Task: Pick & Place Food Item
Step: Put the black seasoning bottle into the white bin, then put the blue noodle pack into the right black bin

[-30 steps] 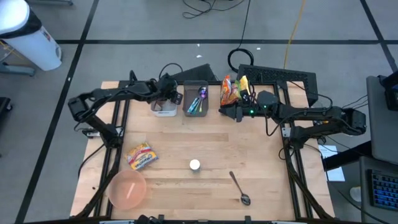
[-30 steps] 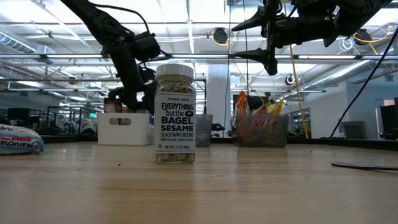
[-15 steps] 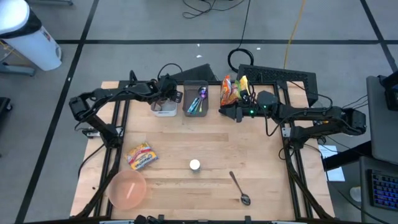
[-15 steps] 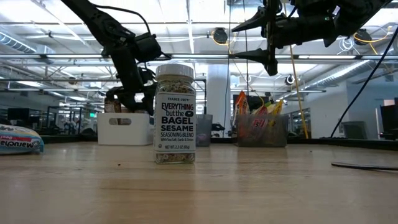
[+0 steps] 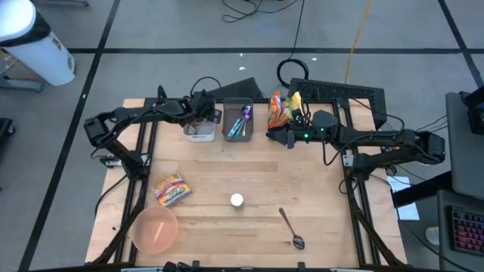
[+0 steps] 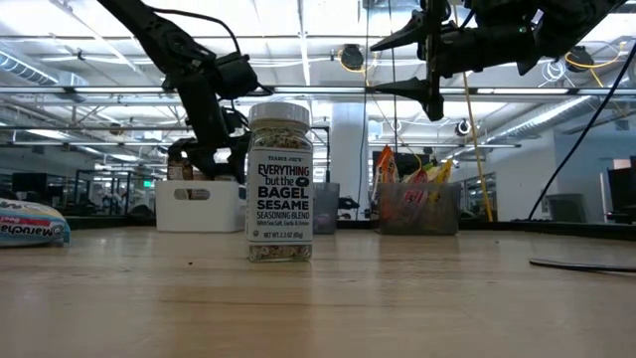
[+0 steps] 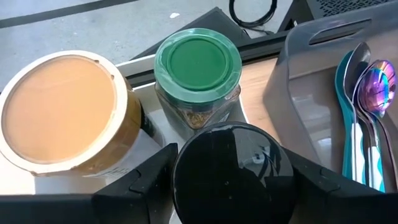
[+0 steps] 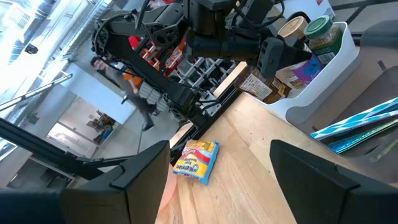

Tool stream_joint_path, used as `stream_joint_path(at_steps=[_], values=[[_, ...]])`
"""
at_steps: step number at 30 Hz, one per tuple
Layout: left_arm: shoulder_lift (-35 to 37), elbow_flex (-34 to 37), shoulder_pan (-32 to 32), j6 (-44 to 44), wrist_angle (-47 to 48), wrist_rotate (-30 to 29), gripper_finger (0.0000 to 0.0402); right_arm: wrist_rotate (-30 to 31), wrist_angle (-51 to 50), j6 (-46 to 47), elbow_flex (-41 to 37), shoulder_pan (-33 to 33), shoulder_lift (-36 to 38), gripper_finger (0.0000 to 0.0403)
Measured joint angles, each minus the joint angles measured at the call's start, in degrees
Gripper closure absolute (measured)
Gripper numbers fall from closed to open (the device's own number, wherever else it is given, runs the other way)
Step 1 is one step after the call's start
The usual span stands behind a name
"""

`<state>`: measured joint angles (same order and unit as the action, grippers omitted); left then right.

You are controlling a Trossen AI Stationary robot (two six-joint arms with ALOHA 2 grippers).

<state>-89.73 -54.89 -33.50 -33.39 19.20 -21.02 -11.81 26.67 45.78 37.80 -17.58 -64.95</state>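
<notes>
My left pincer (image 7: 231, 180) grips a black-lidded jar (image 7: 232, 171) in the white bin (image 5: 199, 130) at the desk's (image 5: 249, 177) eleven o'clock, beside a green-lidded jar (image 7: 198, 74); my right pincer (image 5: 271, 136) hangs open around one o'clock

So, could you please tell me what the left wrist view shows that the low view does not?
Only the left wrist view shows the jar lids: a black-lidded jar between the left end effector fingers, a green-lidded jar and a tan-lidded tub beside it, plus spoons in the grey bin.

Only the low view shows the sesame seasoning jar standing on the table, a snack packet at the edge, and the right end effector open overhead.

Both show the white bin with the left end effector in it.
</notes>
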Motion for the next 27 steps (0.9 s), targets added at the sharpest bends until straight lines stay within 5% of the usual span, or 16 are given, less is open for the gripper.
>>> stream_joint_path(at_steps=[14, 27], values=[[0.1, 0.0, 0.0, -3.1, 0.1, 0.0, 0.0092, -0.2, 0.0, 0.0, 0.0, 0.1, 0.0, 0.0133], [5.2, -0.9, 0.0, 0.7, -0.1, 0.8, 0.0092, -0.3, 0.0, 0.0, 0.0, 0.1, 0.0, 0.0133]])
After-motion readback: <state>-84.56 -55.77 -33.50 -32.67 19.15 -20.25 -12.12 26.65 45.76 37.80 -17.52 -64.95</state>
